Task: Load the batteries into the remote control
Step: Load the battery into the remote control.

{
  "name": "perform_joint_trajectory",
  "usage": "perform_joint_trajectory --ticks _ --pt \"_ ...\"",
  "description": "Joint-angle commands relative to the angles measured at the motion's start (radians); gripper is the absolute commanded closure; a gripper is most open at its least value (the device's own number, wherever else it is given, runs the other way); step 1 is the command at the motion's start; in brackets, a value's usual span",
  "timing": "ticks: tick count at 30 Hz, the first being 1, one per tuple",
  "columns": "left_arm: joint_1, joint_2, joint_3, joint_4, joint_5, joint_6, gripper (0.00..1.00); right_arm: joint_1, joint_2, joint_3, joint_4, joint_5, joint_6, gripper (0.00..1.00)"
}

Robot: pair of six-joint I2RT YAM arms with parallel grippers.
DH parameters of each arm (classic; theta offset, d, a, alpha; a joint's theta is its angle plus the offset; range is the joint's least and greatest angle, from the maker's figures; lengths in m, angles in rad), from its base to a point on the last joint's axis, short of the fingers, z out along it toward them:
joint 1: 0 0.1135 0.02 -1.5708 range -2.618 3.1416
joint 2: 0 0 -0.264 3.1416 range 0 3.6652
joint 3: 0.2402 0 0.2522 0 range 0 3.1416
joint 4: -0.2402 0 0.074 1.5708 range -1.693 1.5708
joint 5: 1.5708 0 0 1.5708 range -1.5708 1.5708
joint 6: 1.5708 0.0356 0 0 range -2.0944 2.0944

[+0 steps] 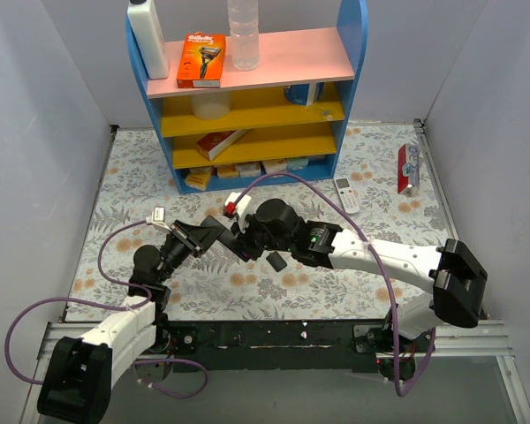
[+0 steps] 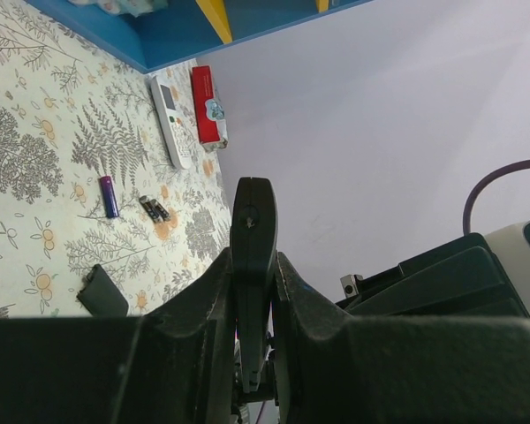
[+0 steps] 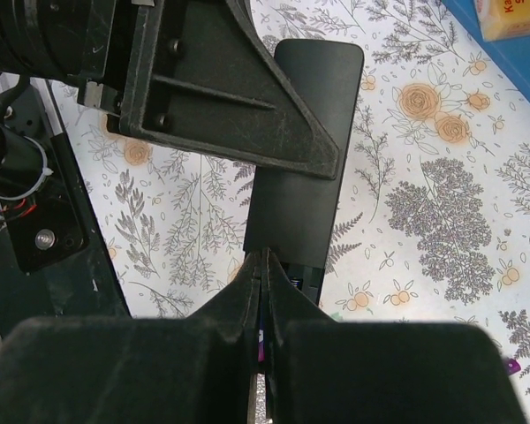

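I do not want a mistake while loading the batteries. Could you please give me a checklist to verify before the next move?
1. Left pincer grips the black remote: ok, shut on its flat faces.
2. Right pincer carries a battery: no; its jaws are shut at the remote's near end.
3. Black cover is off the remote: ok, it lies apart from it.
4. A purple battery is free to pick up: ok.
5. A battery is seated in the compartment: cannot tell, the right pincer hides it.
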Motion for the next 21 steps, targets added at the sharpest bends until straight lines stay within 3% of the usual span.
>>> perform_joint_trajectory --ticks 1,10,21 --pt "0.002 -0.002 0.016 0.104 -0.016 -0.126 1.0 0.0 -0.024 -0.012 -0.032 -0.022 -0.001 0.98" --pt "0.002 0.036 -0.013 0.095 -0.011 -0.085 1.0 0.0 -0.044 0.034 -0.009 -0.06 -0.032 0.95" --pt "0.002 0.052 -0.012 0.098 -0.001 -0.069 1.0 0.0 -0.076 0.054 -0.049 0.058 -0.043 0.81"
